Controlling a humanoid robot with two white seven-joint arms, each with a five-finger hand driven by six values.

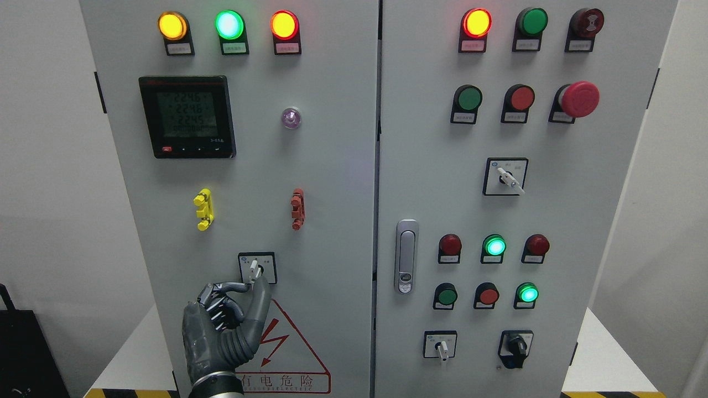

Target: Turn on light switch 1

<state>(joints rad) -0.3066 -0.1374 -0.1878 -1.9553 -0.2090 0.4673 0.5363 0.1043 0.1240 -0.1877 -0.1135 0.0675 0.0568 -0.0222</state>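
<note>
Reaching up from the lower left, the grey articulated metal-and-plastic left hand has its fingers pinched narrow, tips touching the base of the small white lever of the rotary switch; whether they truly grip it cannot be told; the step in hand appears to be the approach-to-grasp; the next move likely calls for a firm pinch and a twist; directly above the fingertips, the lever stands upright on its black-framed square plate; beyond lies the smooth, matte grey painted steel cabinet door; below the fingers, a red triangular warning sticker.
</note>
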